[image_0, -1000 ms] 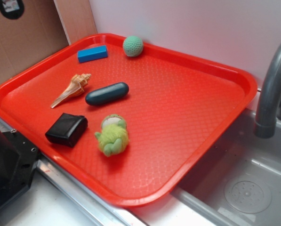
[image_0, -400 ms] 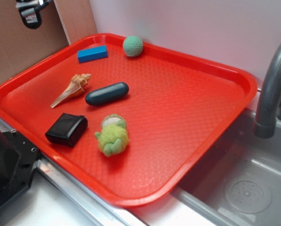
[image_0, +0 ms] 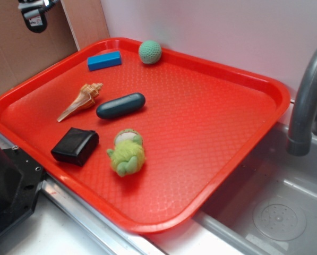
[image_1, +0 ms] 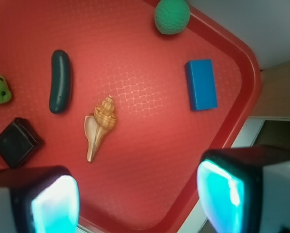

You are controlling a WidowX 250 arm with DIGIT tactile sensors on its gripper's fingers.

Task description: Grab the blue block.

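- One blue block [image_0: 104, 60], flat in the far corner of one red tray [image_0: 200, 159], beside one green ball [image_0: 150, 52].
- One shell [image_1: 100, 127], one dark teal capsule [image_1: 60, 81], one black pouch [image_0: 75, 146], one green plush toy [image_0: 127, 152].
- One gripper [image_1: 137, 196], fingers spread, holding nothing, high above the tray.

You have on one red tray [image_0: 264, 90]: one blue block [image_0: 104, 60], one green knitted ball [image_0: 150, 52], one seashell [image_0: 83, 100], one dark teal capsule [image_0: 120, 105], one black pouch [image_0: 75, 146], one green plush toy [image_0: 127, 152].
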